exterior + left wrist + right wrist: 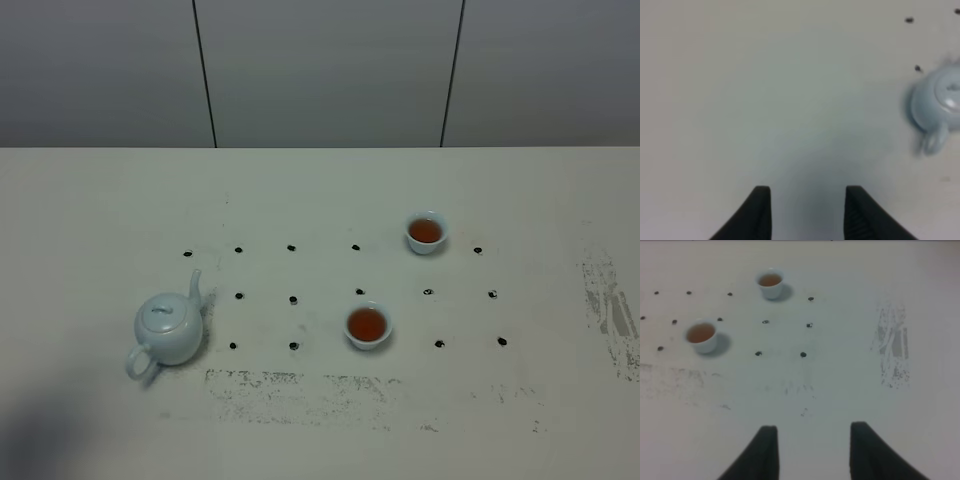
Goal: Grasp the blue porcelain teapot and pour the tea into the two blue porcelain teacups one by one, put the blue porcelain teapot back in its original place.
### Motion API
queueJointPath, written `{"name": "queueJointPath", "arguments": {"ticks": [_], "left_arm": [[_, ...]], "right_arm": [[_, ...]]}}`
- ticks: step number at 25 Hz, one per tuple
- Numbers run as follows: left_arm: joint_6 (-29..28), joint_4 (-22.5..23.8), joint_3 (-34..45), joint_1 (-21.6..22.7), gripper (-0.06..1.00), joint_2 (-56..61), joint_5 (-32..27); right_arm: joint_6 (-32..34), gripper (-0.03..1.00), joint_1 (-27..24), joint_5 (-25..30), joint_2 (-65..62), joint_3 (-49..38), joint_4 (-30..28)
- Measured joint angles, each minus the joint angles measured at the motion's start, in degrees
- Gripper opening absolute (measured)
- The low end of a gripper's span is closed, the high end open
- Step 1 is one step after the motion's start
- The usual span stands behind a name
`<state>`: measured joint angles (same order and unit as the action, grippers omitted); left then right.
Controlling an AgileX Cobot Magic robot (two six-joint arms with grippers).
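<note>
The blue porcelain teapot [168, 330] stands upright on the bench [90, 220], well apart from the two blue porcelain teacups [367, 326], both holding tea [425, 231]. The left gripper [807, 207] and right gripper [812, 445] hang empty, jaws spread wide. Little risk remains, I judge: only a careless arm sweep could clip the teapot's handle or upset a full cup.

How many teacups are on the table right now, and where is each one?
2. One teacup stands farther back on the table's right half; the other teacup stands nearer, close to the middle. Both hold reddish-brown tea. None looks hidden.
</note>
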<state>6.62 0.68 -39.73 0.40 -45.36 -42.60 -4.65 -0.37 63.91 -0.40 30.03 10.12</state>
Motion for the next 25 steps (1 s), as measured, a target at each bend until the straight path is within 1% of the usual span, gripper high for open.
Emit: {"name": "queueJointPath", "arguments": {"ticks": [2, 4, 7, 9, 16, 23, 25], "left_arm": [[-1.9, 0.3, 3.9, -2.3, 0.33, 6.3, -3.5], [-2.8, 0.0, 6.8, -3.6, 0.33, 11.9, -8.5], [-3.3, -2.0, 9.2, -3.9, 0.33, 19.3, -14.3], [-3.3, -2.6, 10.0, -3.9, 0.33, 23.3, -16.7], [-3.6, -2.8, 13.4, -3.9, 0.33, 35.7, -17.6], [-4.3, -2.0, 13.5, -3.9, 0.33, 44.7, -17.8], [-4.3, -2.0, 13.5, -3.9, 0.33, 45.6, -18.0]], "right_arm": [[0.0, 0.33, 0.0, 0.0, 0.0, 0.0, 0.0], [0.0, 0.33, 0.0, 0.0, 0.0, 0.0, 0.0], [0.0, 0.33, 0.0, 0.0, 0.0, 0.0, 0.0], [0.0, 0.33, 0.0, 0.0, 0.0, 0.0, 0.0], [0.0, 0.33, 0.0, 0.0, 0.0, 0.0, 0.0], [0.0, 0.33, 0.0, 0.0, 0.0, 0.0, 0.0], [0.0, 0.33, 0.0, 0.0, 0.0, 0.0, 0.0]]}}
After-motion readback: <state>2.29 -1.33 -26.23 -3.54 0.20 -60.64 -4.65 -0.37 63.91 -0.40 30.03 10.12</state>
